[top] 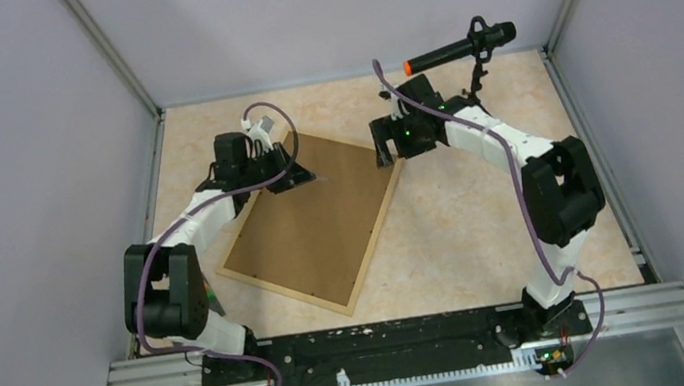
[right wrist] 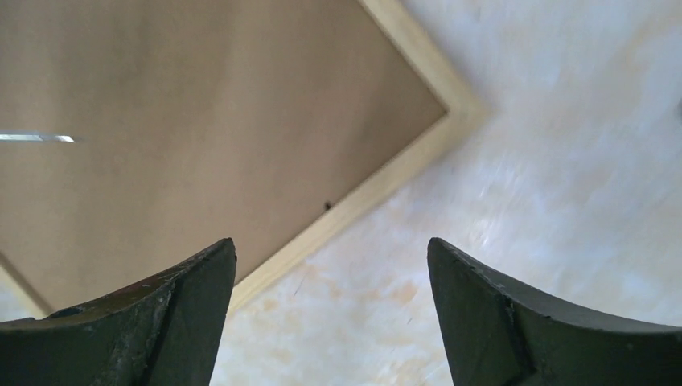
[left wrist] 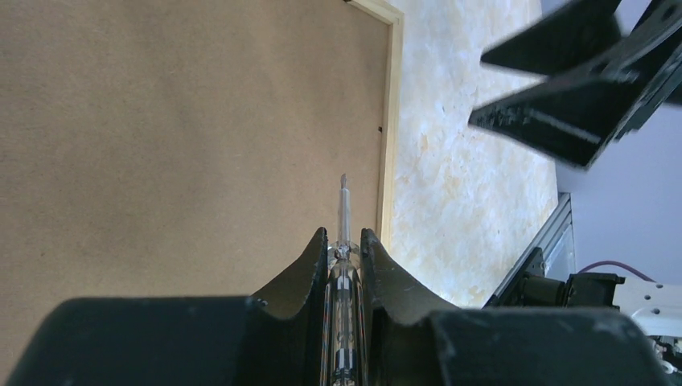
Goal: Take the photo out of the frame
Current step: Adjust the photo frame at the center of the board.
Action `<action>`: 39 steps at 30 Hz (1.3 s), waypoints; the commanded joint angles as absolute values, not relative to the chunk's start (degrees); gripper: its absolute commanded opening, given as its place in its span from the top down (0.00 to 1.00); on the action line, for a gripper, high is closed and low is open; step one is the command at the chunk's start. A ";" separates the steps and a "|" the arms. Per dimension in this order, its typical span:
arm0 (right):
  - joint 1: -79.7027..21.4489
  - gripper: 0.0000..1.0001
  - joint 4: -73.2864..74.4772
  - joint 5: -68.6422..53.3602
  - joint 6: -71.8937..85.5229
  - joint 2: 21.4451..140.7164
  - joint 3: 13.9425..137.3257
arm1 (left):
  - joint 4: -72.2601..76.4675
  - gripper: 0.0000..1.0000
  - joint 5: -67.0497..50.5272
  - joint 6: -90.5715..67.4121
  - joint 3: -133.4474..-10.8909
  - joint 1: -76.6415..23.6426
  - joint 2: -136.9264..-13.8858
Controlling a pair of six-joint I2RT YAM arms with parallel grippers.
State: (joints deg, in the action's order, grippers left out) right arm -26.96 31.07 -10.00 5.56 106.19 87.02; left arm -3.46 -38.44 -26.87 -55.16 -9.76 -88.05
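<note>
The frame (top: 312, 222) lies back side up on the table, brown fibreboard inside a light-wood rim (left wrist: 391, 121). The photo is hidden beneath it. My left gripper (top: 300, 177) hovers over the frame's far left part, shut on a clear-handled screwdriver (left wrist: 344, 322). Its thin metal shaft (left wrist: 344, 205) points over the board, near the rim. My right gripper (top: 383, 152) is open beside the frame's far right corner (right wrist: 458, 108), with only table and a bit of the rim between its fingers (right wrist: 185, 297). In the left wrist view its dark fingers (left wrist: 579, 80) show at the upper right.
A black rod with an orange tip (top: 459, 45) stands on a stand at the back right. Grey walls and aluminium rails (top: 156, 189) enclose the beige table (top: 485, 233). The arms' base rail (top: 389, 338) runs along the near edge.
</note>
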 commanded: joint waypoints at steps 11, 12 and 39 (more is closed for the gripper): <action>-30.63 0.16 29.69 -4.76 33.53 108.68 75.33 | -1.14 1.00 -38.67 -27.51 -55.31 -8.53 -88.53; -30.86 0.17 29.72 -4.51 34.29 109.38 75.70 | -1.19 1.00 -38.67 -27.43 -55.17 -8.53 -88.51; -26.17 0.89 35.24 -1.78 6.38 122.00 90.91 | -0.52 1.00 -41.12 -28.11 -53.14 -8.70 -88.62</action>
State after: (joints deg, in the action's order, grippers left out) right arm -27.59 34.63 -3.38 17.76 118.67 88.09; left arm -3.20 -38.46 -26.52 -54.11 -8.86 -88.77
